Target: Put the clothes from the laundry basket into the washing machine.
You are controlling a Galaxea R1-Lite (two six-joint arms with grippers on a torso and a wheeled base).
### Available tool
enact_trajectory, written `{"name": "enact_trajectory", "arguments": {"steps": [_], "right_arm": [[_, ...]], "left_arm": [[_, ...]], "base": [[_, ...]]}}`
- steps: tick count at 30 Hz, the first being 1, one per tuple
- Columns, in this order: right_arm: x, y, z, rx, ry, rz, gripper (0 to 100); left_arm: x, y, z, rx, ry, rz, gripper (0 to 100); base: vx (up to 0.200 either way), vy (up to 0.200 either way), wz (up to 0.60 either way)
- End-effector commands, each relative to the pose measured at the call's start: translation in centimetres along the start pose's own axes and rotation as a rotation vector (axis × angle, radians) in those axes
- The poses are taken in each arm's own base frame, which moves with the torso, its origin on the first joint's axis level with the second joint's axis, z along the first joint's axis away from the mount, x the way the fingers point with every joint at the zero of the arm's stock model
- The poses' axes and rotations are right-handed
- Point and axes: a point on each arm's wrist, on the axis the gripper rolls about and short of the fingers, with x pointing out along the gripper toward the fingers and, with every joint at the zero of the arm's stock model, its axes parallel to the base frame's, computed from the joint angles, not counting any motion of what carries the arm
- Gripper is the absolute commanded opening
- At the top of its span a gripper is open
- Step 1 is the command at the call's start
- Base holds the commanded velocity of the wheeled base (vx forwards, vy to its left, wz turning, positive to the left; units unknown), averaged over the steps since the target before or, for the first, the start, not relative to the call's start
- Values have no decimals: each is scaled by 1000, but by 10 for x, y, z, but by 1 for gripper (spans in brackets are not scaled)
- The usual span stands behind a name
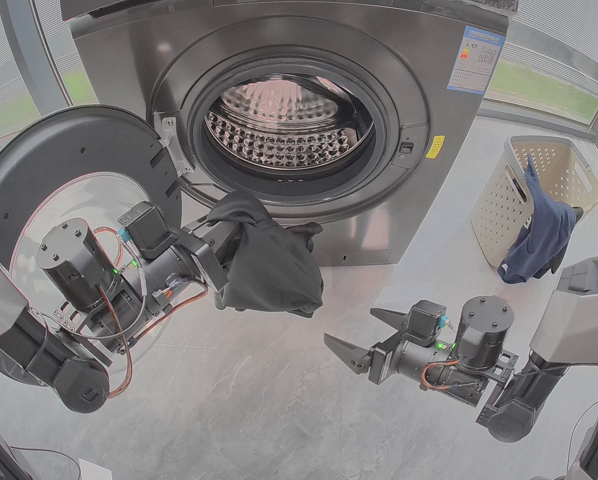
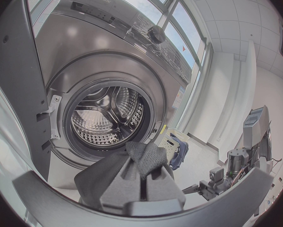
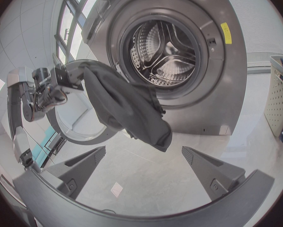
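"Now, log it: where is the load?"

"Dark grey soft cloth garment (image 1: 272,261) hangs from my left jaws, which are pressed together on a bunched fold at its top. It is in the air at the lower rim of the round drum opening (image 1: 285,128) of the steel-grey front-loading washing machine (image 1: 405,88), not yet inside. I cannot tell whether it touches the rim. The round dark door (image 1: 65,148) stands wide open on my left."

"Right side?"

"Right jaws spread, holding nothing, low over the pale grey floor (image 1: 259,395), well apart from the cream perforated plastic laundry basket (image 1: 499,201). A navy blue garment (image 1: 542,235) droops over the basket's rim."

"Handling?"

"Judgement: light, limp, no stiffness. It drapes in a loose bundle below the pinch. Not fragile, and the weave looks grippy rather than slippery. One pinch on a gathered fold should serve. For the navy piece I would take the bunch cresting the rim, where the cloth is thickest."

"Risk?"

"The trailing hem could catch on the seal or be left outside the drum lip."
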Motion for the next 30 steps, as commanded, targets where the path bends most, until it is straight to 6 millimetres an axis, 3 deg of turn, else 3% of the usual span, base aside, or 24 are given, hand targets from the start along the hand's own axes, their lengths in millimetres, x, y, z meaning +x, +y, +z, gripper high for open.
{"name": "enact_trajectory", "arguments": {"steps": [1, 12, 24, 30], "right_arm": [[16, -4, -26, 1, 71, -5, 100], [69, -9, -34, -19, -15, 8, 100], [116, -35, -51, -30, -94, -31, 100], [141, -51, -46, -28, -193, -78, 100]], "left_arm": [[1, 0, 2, -1, -9, -1, 0], [1, -2, 3, -2, -11, -8, 0], [1, -3, 3, -6, -10, -9, 0], [0, -3, 1, -7, -5, -10, 0]], "base": [[0, 0, 0], [0, 0, 0], [0, 0, 0], [0, 0, 0]]}}
